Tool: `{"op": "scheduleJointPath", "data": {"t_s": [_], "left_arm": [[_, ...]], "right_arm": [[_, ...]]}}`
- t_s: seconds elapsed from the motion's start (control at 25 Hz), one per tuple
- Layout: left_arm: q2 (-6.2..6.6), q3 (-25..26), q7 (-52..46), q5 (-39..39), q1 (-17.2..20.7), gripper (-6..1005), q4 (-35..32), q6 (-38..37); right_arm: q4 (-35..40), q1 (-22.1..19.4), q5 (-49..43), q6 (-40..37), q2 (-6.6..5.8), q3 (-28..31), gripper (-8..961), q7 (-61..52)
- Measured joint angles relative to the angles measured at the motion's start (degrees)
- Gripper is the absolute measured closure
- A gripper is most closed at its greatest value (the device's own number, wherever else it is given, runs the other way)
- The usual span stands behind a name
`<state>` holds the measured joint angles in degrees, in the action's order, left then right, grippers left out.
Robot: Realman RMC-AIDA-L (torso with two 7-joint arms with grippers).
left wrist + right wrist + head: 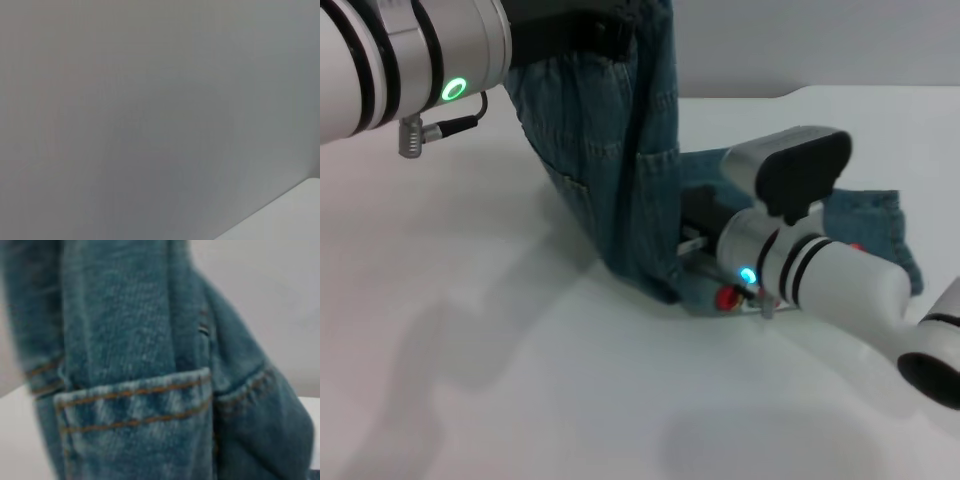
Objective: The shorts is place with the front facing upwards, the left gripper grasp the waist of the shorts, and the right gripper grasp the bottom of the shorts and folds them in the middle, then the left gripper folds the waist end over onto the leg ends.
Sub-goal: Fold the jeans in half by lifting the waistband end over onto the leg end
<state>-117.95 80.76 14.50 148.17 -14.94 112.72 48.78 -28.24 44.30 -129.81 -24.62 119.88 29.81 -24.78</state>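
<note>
Left gripper (582, 38) raised at the top edge of the head view, on the arm with the green ring light. Shorts (610, 170) hang straight down from it, so it grips their upper end; finger spread not visible. Right gripper (698, 245) low, just above the white table (500, 380), pressed into the lower end of the shorts, which lies on the table and spreads beyond it; cannot tell its opening. Right wrist view: denim with a stitched pocket edge (135, 392) directly ahead.
</note>
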Motion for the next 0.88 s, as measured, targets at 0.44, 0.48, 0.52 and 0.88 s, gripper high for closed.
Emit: {"op": "scheduleJointPath", "data": {"t_s": [0.44,0.48,0.52,0.88], "left_arm": [[0.00,-0.17,0.63,0.02,0.40,951,0.21,-0.10],[0.00,-0.17,0.71,0.02,0.41,951,0.18,-0.10],[0.00,-0.16,0.85,0.02,0.42,951,0.11,-0.10],[0.00,-0.47,1.33,0.01,0.25,950,-0.28,-0.10]], "right_arm": [[-2.08,-4.55,-0.47,-3.86,-0.70,2.01,954,4.46],[-1.89,-5.20,-0.47,-3.94,-0.83,2.79,954,4.92],[-1.71,-5.82,-0.47,-4.02,-0.89,3.88,954,5.74],[1.85,-8.91,-0.11,-4.41,-0.37,14.25,954,15.87]]}}
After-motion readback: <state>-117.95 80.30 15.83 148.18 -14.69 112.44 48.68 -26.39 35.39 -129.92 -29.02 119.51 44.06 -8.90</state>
